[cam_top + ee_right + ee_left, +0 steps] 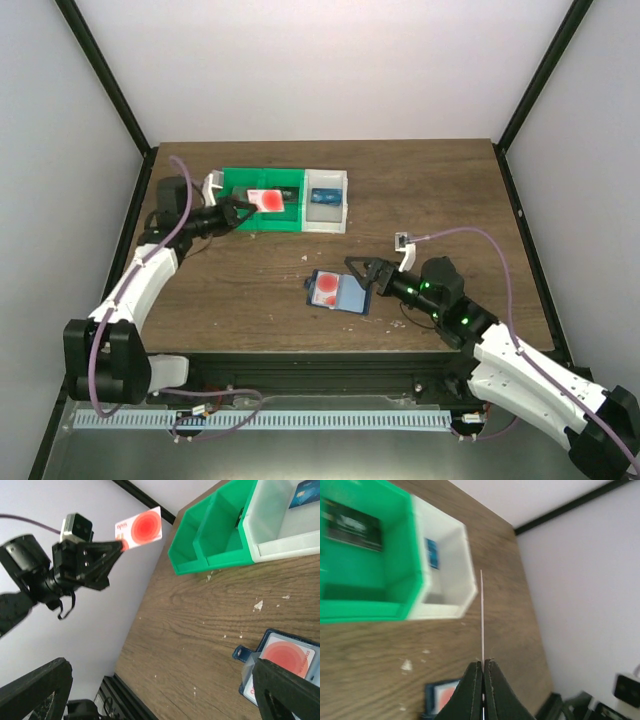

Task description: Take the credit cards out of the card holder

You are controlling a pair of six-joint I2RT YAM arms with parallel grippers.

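Observation:
The dark navy card holder (340, 293) lies flat on the table, with one red-spotted credit card (327, 290) in its clear pocket. My left gripper (241, 208) is shut on a second credit card (266, 198) and holds it in the air over the green bin. That card shows edge-on as a thin line (482, 615) above the closed left gripper (483, 661). From the right wrist I see its face (140, 528) and the card holder (280, 665). My right gripper (361, 278) stands open high above the holder's right edge; nothing lies between the jaws of the right gripper (162, 666).
A green bin (250, 222) with a dark card (352, 525) in it sits at the back. A white bin (327, 222) holding a blue card (325, 196) adjoins it on the right. Pale crumbs (258, 605) dot the wood.

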